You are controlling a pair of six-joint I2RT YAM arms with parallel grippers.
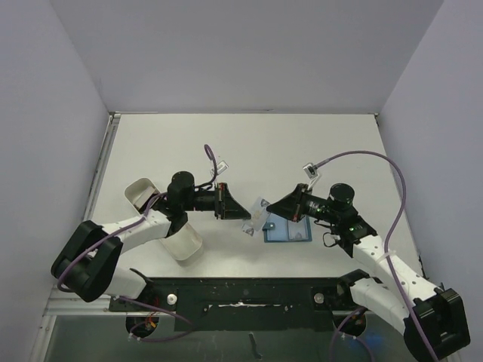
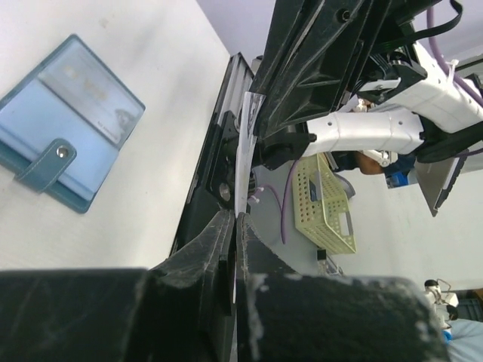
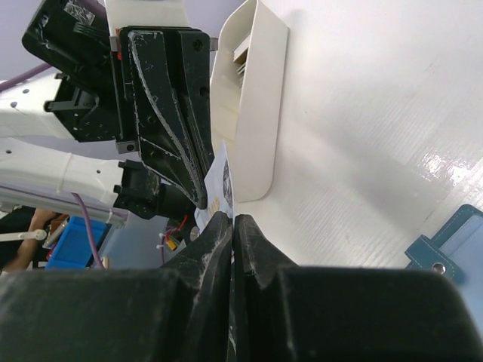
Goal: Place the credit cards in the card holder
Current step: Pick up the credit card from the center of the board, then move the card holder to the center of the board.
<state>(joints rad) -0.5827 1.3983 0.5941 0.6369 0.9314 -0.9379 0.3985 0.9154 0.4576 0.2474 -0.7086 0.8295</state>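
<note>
The teal card holder (image 1: 288,232) lies open on the table under my right gripper; it also shows in the left wrist view (image 2: 68,124) and at the right wrist view's edge (image 3: 453,241). One pale credit card (image 1: 256,214) hangs above the table between both grippers. My left gripper (image 1: 244,213) is shut on one end of the card (image 2: 243,151), my right gripper (image 1: 269,212) on the other (image 3: 220,181). The left jaws (image 2: 236,220) and right jaws (image 3: 232,220) are a few centimetres apart at the tips. No other cards are in view.
A long white oblong tray (image 1: 185,245) stands under the left arm, also in the right wrist view (image 3: 253,98). The black base rail (image 1: 241,290) runs along the near edge. Grey walls enclose the table on three sides.
</note>
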